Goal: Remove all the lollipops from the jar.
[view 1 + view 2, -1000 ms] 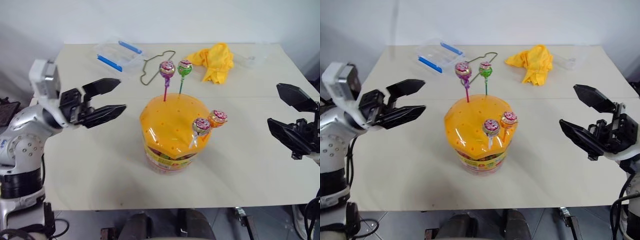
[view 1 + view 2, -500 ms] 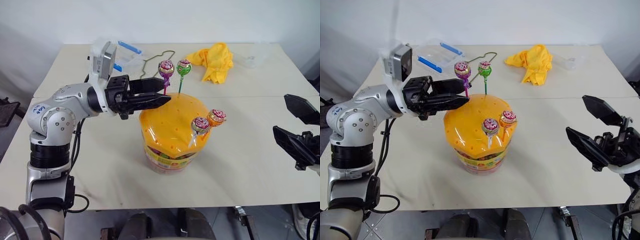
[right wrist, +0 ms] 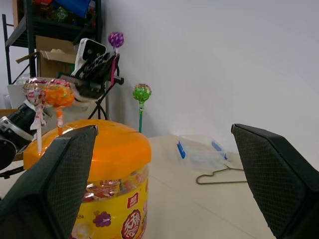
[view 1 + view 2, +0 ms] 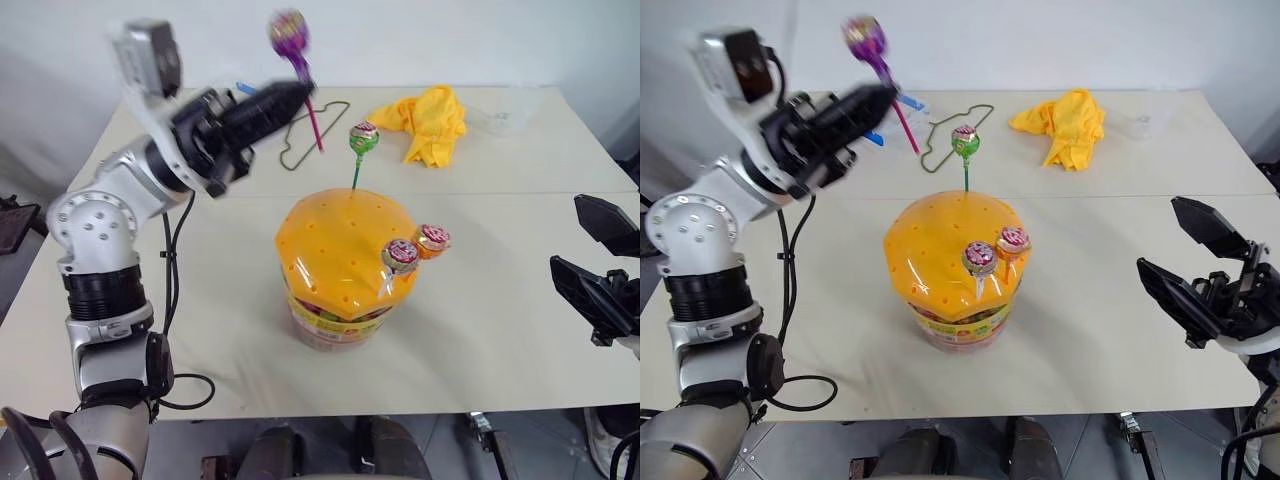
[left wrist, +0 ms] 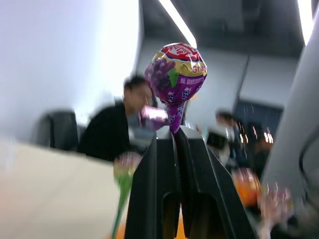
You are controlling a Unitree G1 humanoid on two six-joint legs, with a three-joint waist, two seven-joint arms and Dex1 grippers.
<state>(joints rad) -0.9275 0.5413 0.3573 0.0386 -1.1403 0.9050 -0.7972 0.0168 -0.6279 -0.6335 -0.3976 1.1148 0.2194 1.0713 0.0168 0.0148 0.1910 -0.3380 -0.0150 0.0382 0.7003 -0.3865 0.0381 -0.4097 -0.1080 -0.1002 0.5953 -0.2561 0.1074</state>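
One purple-stick lollipop (image 4: pixel 289 30) is held clear of the jar (image 4: pixel 347 265) by the left pincer (image 4: pixel 285 97), whose fingers are clamped together on the stick, the candy head standing above the fingertips and the bare stick end trailing down toward five o'clock. The jar is seated near the middle of the desk (image 4: pixel 500 300), orange lid uppermost. Three lollipops are still planted in the lid: a green-stick lollipop (image 4: pixel 363 139) upright at the lid's twelve o'clock edge, and a whitish-stick lollipop (image 4: pixel 401 255) and an orange-stick lollipop (image 4: pixel 433 238) side by side, almost touching, on the lid's three o'clock slope, leaning outward. The right pincer (image 4: pixel 598 262) is held over the desk's three o'clock edge with its fingers wide apart and nothing between them. From that pincer the leaning pair lies toward nine o'clock, well apart from it, and their long axes are tilted toward it; the right arm is judged the nearer for those two. The green-stick one lies from the left pincer toward four o'clock, its axis near vertical, and a straight upward pull is judged to suit it. At the far side of the desk are noted a yellow cloth (image 4: pixel 430 120), a wire hanger (image 4: pixel 318 130) and a clear box with blue clips (image 4: pixel 902 105).
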